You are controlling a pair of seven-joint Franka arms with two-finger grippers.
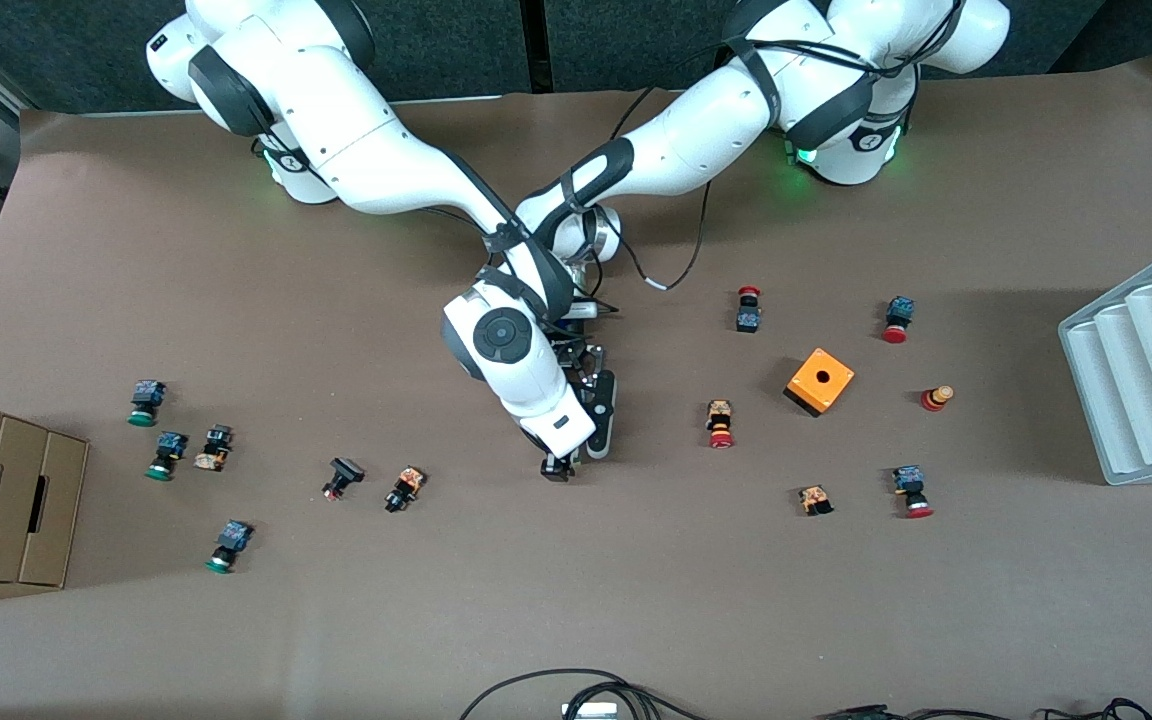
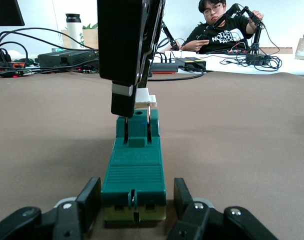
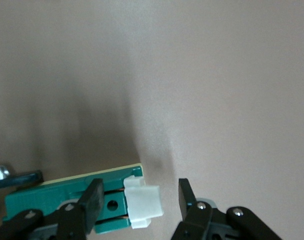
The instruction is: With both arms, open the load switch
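The load switch point(image 2: 135, 170) is a narrow dark-green block lying flat mid-table, with its white piece point(image 2: 145, 96) at the end nearer the front camera. My left gripper point(image 2: 136, 197) lies low at the switch's other end, its fingers point(image 2: 91, 197) part open on both sides. The right gripper point(image 3: 140, 192) comes down from above over the white piece point(image 3: 144, 202). It is open, one finger over the green body point(image 3: 66, 192) and the other standing clear of the white piece. In the front view the right arm's hand point(image 1: 558, 468) covers the switch.
An orange cube point(image 1: 820, 381) and red-capped push buttons point(image 1: 721, 424) lie toward the left arm's end. Green-capped buttons point(image 1: 166, 455) lie toward the right arm's end. A cardboard box point(image 1: 6, 500) and a white ribbed tray point(image 1: 1146, 370) sit at the table's ends.
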